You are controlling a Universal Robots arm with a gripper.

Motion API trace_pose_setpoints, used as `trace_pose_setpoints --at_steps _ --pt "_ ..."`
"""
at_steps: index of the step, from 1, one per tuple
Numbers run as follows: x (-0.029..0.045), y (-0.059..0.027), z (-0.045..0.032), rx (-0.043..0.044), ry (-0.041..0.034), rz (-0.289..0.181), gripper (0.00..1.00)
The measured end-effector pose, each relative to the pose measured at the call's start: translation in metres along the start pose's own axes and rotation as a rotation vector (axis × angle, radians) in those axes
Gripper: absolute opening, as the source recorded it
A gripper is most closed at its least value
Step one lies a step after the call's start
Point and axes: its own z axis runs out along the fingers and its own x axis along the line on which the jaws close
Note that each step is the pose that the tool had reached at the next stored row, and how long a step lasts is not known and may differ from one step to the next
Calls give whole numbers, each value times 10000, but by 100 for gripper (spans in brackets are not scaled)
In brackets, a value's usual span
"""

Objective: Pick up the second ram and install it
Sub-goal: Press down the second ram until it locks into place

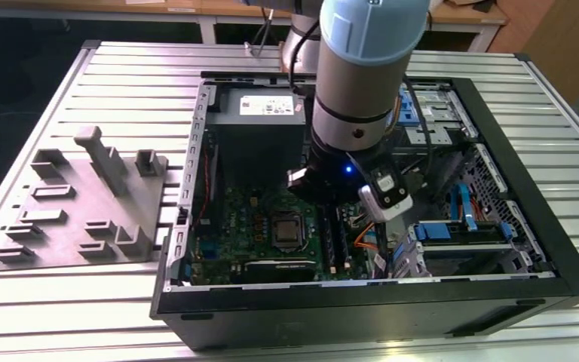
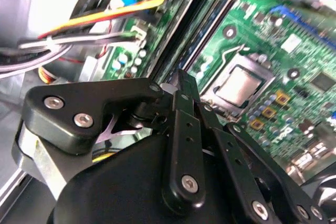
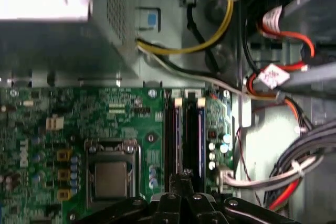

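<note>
My gripper (image 1: 328, 215) reaches down into the open computer case, over the motherboard (image 1: 239, 219). Its black fingers are shut, and nothing shows between them in either wrist view. The tips (image 3: 182, 176) (image 2: 185, 80) hang right over two long black memory slots (image 3: 172, 140) (image 2: 210, 22) beside the processor socket (image 3: 110, 179). A thin dark bluish strip (image 3: 180, 135) runs along the slot under the tips. It looks like the second ram seen edge-on, standing in the slot. I cannot tell whether the tips touch it.
A grey fixture (image 1: 78, 204) with upright holders lies on the slatted table at the exterior view's left. Inside the case are the power supply (image 1: 259, 109), a drive cage (image 1: 461, 226), and orange, yellow and white cables (image 3: 283, 35) close to the slots.
</note>
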Motion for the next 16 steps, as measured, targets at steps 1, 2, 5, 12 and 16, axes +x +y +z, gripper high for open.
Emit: trace_pose_setpoints --at_steps 1,2,5,12,16 --pt "-1 -26 -1 0 0 0 10" --pt "-1 -51 -2 1 0 0 10" --pt "-3 -121 -4 1 0 -1 10" --pt "-5 -207 -6 23 -1 -1 10" --pt "-5 -230 -5 151 5 -6 10"
